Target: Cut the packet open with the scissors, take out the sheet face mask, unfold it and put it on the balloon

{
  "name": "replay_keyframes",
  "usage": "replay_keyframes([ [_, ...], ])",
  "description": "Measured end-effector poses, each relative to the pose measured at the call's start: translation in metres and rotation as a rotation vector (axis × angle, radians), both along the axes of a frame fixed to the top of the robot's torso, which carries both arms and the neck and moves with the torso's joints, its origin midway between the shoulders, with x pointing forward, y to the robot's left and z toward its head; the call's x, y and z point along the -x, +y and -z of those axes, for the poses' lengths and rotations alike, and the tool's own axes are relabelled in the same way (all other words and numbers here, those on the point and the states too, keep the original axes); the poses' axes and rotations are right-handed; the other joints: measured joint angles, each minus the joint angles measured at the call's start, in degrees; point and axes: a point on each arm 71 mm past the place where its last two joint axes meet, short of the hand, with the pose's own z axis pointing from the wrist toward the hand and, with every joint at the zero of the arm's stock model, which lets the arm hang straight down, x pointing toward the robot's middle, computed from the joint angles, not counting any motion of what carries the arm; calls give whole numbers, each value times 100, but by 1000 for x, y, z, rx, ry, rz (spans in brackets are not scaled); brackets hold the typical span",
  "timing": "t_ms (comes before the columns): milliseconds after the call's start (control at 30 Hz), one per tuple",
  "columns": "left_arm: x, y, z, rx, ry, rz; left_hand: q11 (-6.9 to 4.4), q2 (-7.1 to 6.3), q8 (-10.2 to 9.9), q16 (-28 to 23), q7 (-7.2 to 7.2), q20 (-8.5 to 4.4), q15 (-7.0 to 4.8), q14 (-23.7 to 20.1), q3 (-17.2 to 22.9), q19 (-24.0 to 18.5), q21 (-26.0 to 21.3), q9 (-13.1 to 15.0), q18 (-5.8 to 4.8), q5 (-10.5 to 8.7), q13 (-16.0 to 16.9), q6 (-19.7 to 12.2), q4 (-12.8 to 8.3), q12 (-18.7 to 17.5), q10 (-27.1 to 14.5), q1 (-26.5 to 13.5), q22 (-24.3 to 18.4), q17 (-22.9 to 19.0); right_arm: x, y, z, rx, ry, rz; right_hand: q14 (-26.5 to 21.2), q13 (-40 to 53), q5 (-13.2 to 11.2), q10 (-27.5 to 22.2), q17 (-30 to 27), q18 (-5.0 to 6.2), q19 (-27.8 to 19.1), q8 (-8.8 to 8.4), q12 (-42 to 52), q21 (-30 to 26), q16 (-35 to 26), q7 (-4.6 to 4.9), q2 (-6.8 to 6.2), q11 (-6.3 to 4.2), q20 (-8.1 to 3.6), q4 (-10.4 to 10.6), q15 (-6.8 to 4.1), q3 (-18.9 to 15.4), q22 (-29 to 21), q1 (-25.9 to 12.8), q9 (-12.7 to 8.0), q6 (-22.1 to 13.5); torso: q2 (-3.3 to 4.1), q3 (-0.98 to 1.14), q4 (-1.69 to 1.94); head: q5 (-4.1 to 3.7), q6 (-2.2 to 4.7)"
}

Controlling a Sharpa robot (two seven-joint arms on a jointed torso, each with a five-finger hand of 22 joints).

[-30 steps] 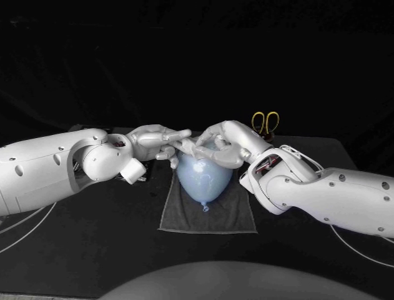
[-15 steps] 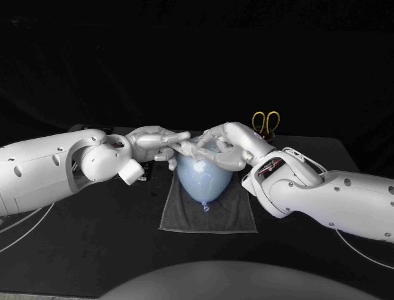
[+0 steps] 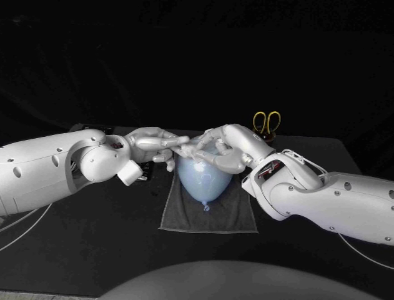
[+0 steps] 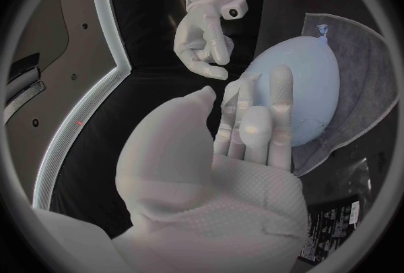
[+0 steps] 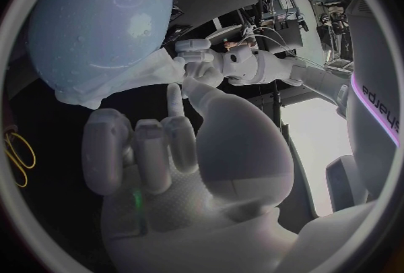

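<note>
Left hand [image 3: 156, 142] and right hand [image 3: 216, 147] close together over balloon [image 3: 204, 180] on cloth [image 3: 208, 217]

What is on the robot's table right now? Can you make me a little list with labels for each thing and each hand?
balloon: pale blue, lying on the cloth, knot end toward the robot
cloth: grey, spread flat under the balloon
scissors: yellow handles, at the table's far side, apart from both hands
left hand: fingers lie stretched out on the balloon
right hand: at the balloon's far end; what it grips is unclear
sheet face mask: maybe the pale wrinkled fold at the balloon's edge
</note>
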Motion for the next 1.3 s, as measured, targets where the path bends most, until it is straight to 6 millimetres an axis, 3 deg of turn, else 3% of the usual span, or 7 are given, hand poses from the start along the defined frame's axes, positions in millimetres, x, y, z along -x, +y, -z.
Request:
replay_keyframes([
  [300, 1, 2, 1, -6, 1, 4, -20, -67, -33, -22, -41, 0, 0, 0, -100, 0, -1, -20, -4, 0, 17, 42, -60, 22, 20, 95, -29, -23, -2, 4, 1, 9, -14, 0, 0, -4, 0, -7, -1, -1, -1, 0, -4, -23, -21, 0, -23, -7, 1, 0, 0, 0, -2, -23, -6, 0, 2, -2, 1, 4, -16],
  [500, 2, 2, 1, -8, 0, 17, -20, -34, -54, -52, -62, -34, -48, -48, 275, -35, -26, -45, -8, 0, 19, 169, -543, 22, 20, 894, -43, -69, -3, 8, 2, 13, -19, -1, 0, -3, 0, -8, 0, -2, -2, 0, -14, -23, -24, -1, -23, -7, 2, 0, 0, 0, -4, -23, -6, 0, 3, -3, 1, 11, -35],
  [600, 3, 1, 1, -7, 0, 28, -41, -19, -63, -52, -32, -51, -51, -51, 544, -52, -26, -56, -10, -2, 15, 220, -746, 22, 41, 1078, -23, -79, -4, 10, 2, 15, -21, -3, 0, -1, 0, -8, 1, -2, -3, 0, -15, -47, -15, -1, -23, -7, 2, -1, 0, 0, -4, -23, -7, 0, 3, -3, 1, 12, -36],
  [967, 4, 0, 1, -4, -3, 55, -62, -51, -79, -79, -28, -71, -50, -50, 958, -73, 64, -86, -14, -5, 10, 277, -970, 21, 62, 1061, 64, -107, -5, 16, 5, 31, -20, -7, 0, 1, -31, -9, 4, -3, -4, 0, -25, -50, -4, -1, -46, -7, 3, 7, 0, -40, 0, -45, -13, 0, 3, -6, 2, 34, -62],
  [1133, 4, 0, 1, 1, -5, 59, -41, 70, -101, -79, -17, -80, -52, -52, 1367, -146, 173, -85, -45, -25, 9, 287, -1204, 21, 82, 940, 132, -118, -4, 16, 6, 39, -17, -12, 0, 1, -53, -9, 4, -3, -5, 0, -36, -77, -6, -1, -76, -7, 4, 46, 0, -79, 0, -75, -19, 0, 2, -4, -2, 41, -68],
  [1300, 4, -1, 1, 6, -10, 60, -40, 161, -133, -79, -15, -68, -60, -67, 1583, -158, 201, -67, 15, -39, 5, 286, -1276, 21, 81, 848, 173, -111, -4, 17, 7, 47, -14, -14, 0, 0, -53, -9, 2, -3, -6, 0, -37, -78, -16, -1, -130, -7, 4, 62, 0, -130, 0, -130, -27, 0, -1, 0, -2, 48, -68],
])
